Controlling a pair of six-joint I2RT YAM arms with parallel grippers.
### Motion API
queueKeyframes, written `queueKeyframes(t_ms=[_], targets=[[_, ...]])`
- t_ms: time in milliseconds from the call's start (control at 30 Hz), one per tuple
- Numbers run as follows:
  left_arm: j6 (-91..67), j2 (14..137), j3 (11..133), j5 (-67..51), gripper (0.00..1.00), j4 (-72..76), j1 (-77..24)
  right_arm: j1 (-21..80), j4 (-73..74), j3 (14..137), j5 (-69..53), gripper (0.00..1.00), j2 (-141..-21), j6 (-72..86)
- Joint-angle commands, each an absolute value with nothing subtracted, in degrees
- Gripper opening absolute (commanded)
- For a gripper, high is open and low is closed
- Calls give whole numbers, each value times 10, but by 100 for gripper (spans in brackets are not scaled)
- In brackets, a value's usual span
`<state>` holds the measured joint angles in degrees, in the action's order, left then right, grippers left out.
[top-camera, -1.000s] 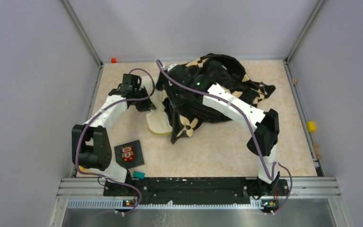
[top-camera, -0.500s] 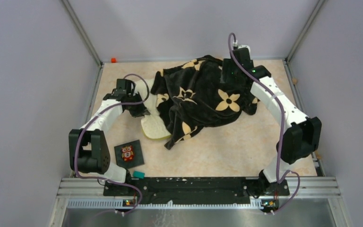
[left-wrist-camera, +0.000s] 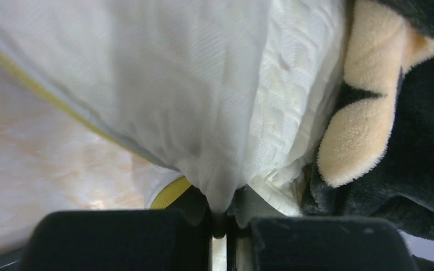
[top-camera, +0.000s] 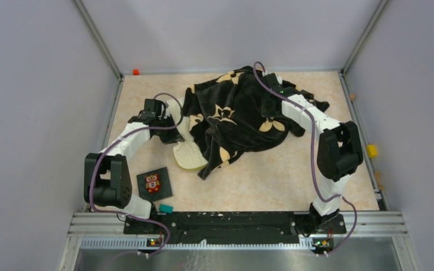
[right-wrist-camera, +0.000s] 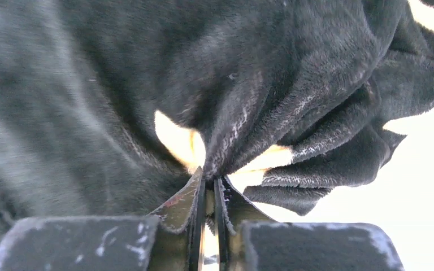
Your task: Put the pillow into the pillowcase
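Observation:
The white quilted pillow (top-camera: 187,153) with a yellow edge band lies left of centre, mostly covered by the black pillowcase (top-camera: 237,116) with cream flower motifs. My left gripper (top-camera: 170,121) is shut on a pinch of the pillow's white fabric (left-wrist-camera: 203,113); the pillowcase edge (left-wrist-camera: 407,169) shows at the right of that view. My right gripper (top-camera: 272,96) is shut on a fold of the pillowcase (right-wrist-camera: 147,84), at the back right of the heap.
A small dark card with an owl picture (top-camera: 153,183) lies at the near left, by a teal block (top-camera: 165,208). A yellow block (top-camera: 371,151) sits at the right wall and an orange one (top-camera: 136,71) at the back left corner.
My right arm swung from the heap's left side to the far right, spreading the pillowcase over the pillow, then drew back inward and lower. The left gripper kept its hold, shifting slightly.

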<state>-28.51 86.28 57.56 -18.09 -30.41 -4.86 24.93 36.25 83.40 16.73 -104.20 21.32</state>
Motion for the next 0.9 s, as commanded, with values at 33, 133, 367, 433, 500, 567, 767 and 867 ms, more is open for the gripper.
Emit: queueKeyframes(t_ms=[33,133,367,433,500,567,767,867], targets=[[-339,879,585,-212,0,-230,-131,297,394,981,162,8,-1070,212],[-369,898,575,-213,0,-202,-139,299,419,991,192,39,-1061,206],[-377,919,560,-201,0,-191,-138,387,397,897,193,67,-934,183],[-378,919,561,-200,0,-191,-138,435,386,860,190,68,-908,180],[-379,919,562,-199,0,-192,-138,482,370,816,198,69,-886,184],[-379,918,563,-198,0,-193,-138,516,339,762,190,70,-872,186],[-380,918,569,-197,0,-190,-138,526,300,727,255,75,-937,188],[-382,915,565,-196,0,-185,-139,511,275,735,261,74,-984,181]])
